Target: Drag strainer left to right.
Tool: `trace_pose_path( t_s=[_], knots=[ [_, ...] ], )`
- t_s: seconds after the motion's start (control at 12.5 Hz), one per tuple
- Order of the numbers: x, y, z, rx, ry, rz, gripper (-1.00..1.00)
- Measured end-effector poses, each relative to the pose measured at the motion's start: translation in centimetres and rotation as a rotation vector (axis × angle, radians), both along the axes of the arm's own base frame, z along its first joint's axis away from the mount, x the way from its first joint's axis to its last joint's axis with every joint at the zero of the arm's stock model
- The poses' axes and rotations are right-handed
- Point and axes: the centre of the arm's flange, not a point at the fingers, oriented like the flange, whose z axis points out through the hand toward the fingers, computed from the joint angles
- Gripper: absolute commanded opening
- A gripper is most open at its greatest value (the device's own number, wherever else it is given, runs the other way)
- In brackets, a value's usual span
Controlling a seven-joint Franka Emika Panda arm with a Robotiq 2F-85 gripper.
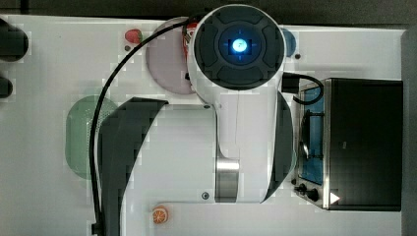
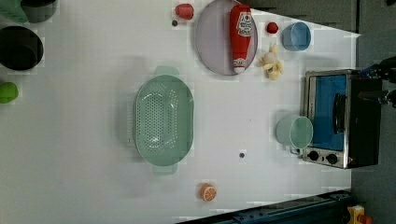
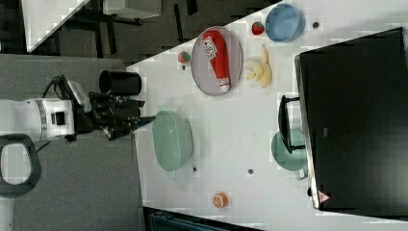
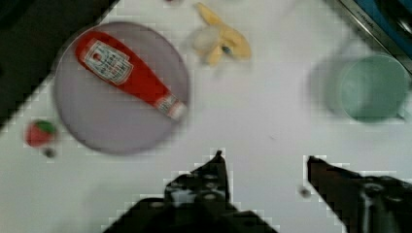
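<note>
The strainer (image 2: 163, 122) is a pale green oblong perforated basket lying mid-table in the left view. It also lies at the top view's left (image 1: 78, 137), partly under the arm's dark link, and in the right view (image 3: 172, 140). My gripper (image 3: 144, 118) hangs off the table surface in the right view, its fingertips pointing toward the strainer's rim without touching it. In the wrist view the gripper (image 4: 265, 156) is open, two dark fingers (image 4: 216, 170) apart with bare white table between them.
A purple plate (image 2: 215, 46) carries a red ketchup bottle (image 2: 240, 32). Nearby are a banana toy (image 2: 272, 63), a blue bowl (image 2: 296, 36), a mint cup (image 2: 294, 132) and a toaster oven (image 2: 338, 119). An orange slice (image 2: 208, 192) lies near the table edge; black cups (image 2: 18, 46) stand in the far corner.
</note>
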Motion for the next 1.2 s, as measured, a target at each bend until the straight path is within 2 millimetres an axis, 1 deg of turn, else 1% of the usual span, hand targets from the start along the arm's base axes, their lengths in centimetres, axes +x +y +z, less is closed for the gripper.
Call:
trace_pose_path(
  t_s=[0.08,0.16,0.24,0.32,0.4,0.48,0.56,0.64,0.72,0.8,0.88,1.04,1.12,1.2],
  knots=[
    [-3.1,-0.4,-0.4,-0.007,0.080,-0.010,0.58],
    [-6.7,-0.9,0.3,-0.016,0.132,-0.017,0.80],
    [-9.5,-1.1,2.1,-0.014,0.132,-0.023,0.99],
    [-10.8,-0.9,5.0,-0.020,0.071,-0.022,1.00],
    [-11.6,-0.3,7.9,-0.022,-0.003,-0.012,1.00],
    [-12.2,0.9,10.3,-0.022,-0.050,0.005,1.00],
    [-12.4,2.3,12.1,-0.041,-0.103,0.022,1.00],
    [-12.2,4.3,12.9,-0.062,-0.152,0.033,1.00],
    [-11.6,6.8,12.9,-0.065,-0.171,0.031,1.00],
    [-10.5,9.7,12.2,-0.069,-0.174,0.035,1.00],
    [-9.4,13.0,9.9,-0.067,-0.136,0.043,1.00],
    [-7.8,19.4,2.8,-0.095,-0.019,0.056,1.00],
    [-7.0,22.4,-0.8,-0.092,0.014,0.051,1.00],
    [-6.8,25.0,-4.5,-0.077,0.063,0.026,1.00]
  ],
)
